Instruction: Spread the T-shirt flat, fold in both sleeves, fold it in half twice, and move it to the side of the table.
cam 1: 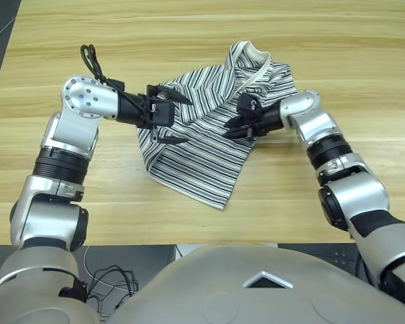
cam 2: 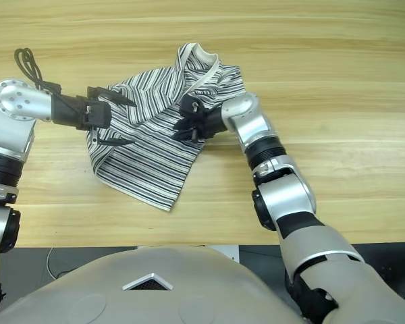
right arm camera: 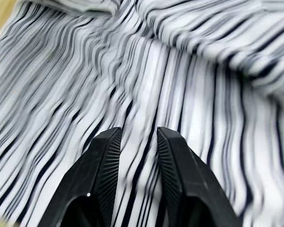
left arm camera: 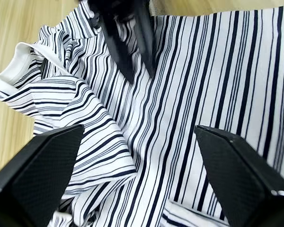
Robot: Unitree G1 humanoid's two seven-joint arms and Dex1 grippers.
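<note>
**One striped T-shirt, two hands over it**

A single T-shirt lies rumpled mid-bench, its collar at the far end. The left hand gapes wide over the shirt's left edge, holding nothing. The right hand presses on the cloth's right side, its fingers almost together and gripping nothing I can see. Loose cables lie on the floor below the near edge.

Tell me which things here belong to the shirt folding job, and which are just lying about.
Job: T-shirt, crumpled on the table; left gripper and right gripper, both over it.
Lying about: cables on the floor by the table's near edge.
</note>
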